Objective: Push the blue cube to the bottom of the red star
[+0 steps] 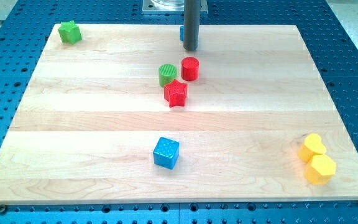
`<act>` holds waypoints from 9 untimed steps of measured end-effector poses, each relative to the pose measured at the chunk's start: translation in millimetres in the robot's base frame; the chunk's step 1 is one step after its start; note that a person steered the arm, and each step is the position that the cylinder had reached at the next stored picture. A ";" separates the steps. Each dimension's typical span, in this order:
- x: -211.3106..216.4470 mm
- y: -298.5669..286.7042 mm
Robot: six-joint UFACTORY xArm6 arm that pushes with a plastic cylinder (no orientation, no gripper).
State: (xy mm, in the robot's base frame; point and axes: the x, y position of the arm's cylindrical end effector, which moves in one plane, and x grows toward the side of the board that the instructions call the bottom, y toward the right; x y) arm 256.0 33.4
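The blue cube (166, 153) sits on the wooden board toward the view's bottom, a little left of centre. The red star (176, 93) lies near the middle, well above the cube, with a wide gap between them. My tip (191, 48) is at the view's top centre, above the red star and far from the blue cube. The rod partly hides a small blue block (181, 33) at the board's top edge.
A green cylinder (167, 74) and a red cylinder (190, 68) sit just above the red star, close to it. A green star (70, 32) is at the top left corner. Two yellow blocks (312, 147) (321, 168) sit at the bottom right.
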 end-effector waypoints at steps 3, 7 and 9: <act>214.3 85.1; 274.4 -66.4; 263.3 -34.4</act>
State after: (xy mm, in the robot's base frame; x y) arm 519.3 -1.1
